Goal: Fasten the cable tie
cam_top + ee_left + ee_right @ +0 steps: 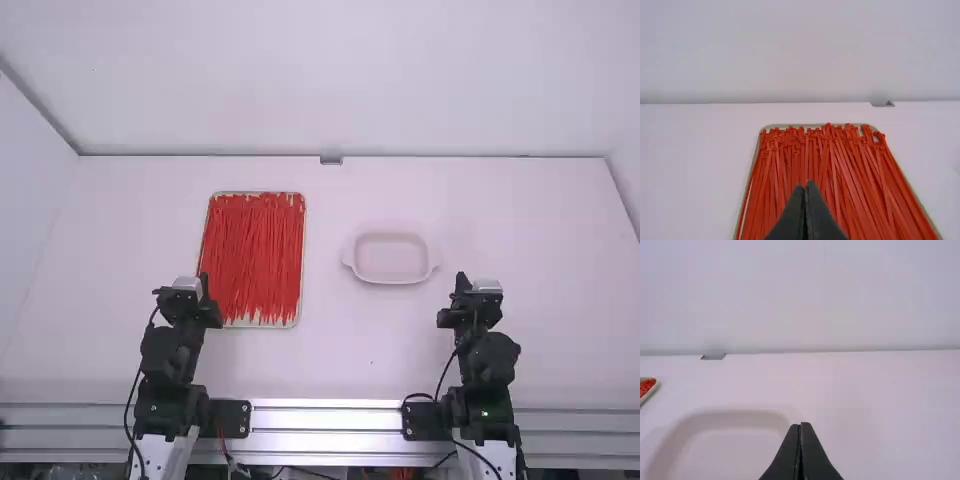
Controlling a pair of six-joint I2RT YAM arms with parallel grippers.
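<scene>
**Both jaws pressed shut, cable ties untouched on their tray**

The cable ties [252, 258] [840, 170], orange-red, lie in a dense layer side by side. They fill a shallow, pale rectangular tray [256, 193] [758, 145] on the white worktop [500, 220]. Their lengths run from the near end of the tray to the far end, along the 6-to-12 o'clock line in the high view.

The left arm [172, 350] is folded low over its base. The left jaws are pressed together with no gap and nothing between them. They sit at the tray's near-left corner and point toward 12 o'clock. In the left wrist view the closed tips show against the near end of the ties, most of which spread away from them toward 12 and 1 o'clock. Whether the tips touch a tie cannot be told.

The right arm [482, 360] is folded the same way. The right jaws are also closed tight and hold nothing. A white dish [390, 236] [730, 414] with two small handles lies at about 10 o'clock from them, close by. The dish stands just beside the tray, at its 3 o'clock side, with a strip of worktop between them. From the right jaws the ties lie off toward 10 o'clock, well apart.

A small grey clip [331, 158] [882, 104] [713, 356] sits at the worktop's far edge, at 12 o'clock.
</scene>
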